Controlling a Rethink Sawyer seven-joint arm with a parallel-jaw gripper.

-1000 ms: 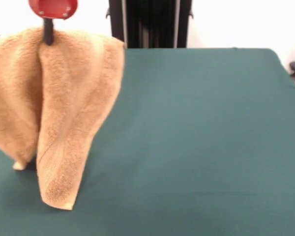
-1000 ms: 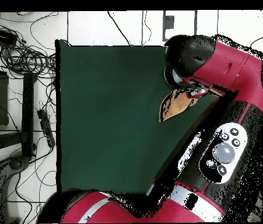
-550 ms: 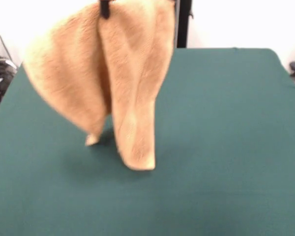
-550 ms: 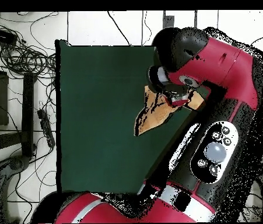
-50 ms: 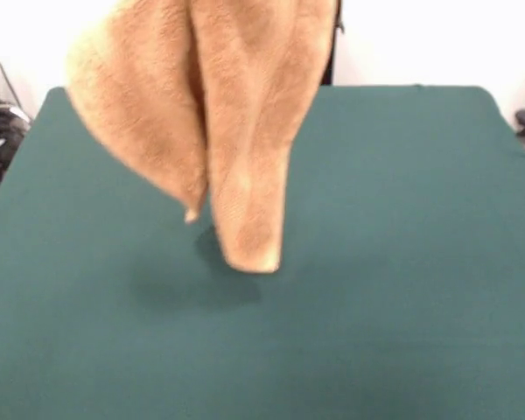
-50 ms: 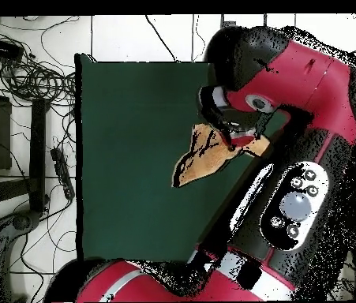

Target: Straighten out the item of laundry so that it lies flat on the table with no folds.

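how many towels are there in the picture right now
1. The towel hangs bunched in long folds above the green table, toward its left-centre in the front view, lifted from above. Nothing else lies on the table.

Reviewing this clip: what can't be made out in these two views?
- Gripper: cut off by the top edge in the front view; partly hidden under the arm in the overhead view.
- Towel: its top is cut off in the front view; the arm covers part of it in the overhead view.
- Table: the arm hides its right side in the overhead view.
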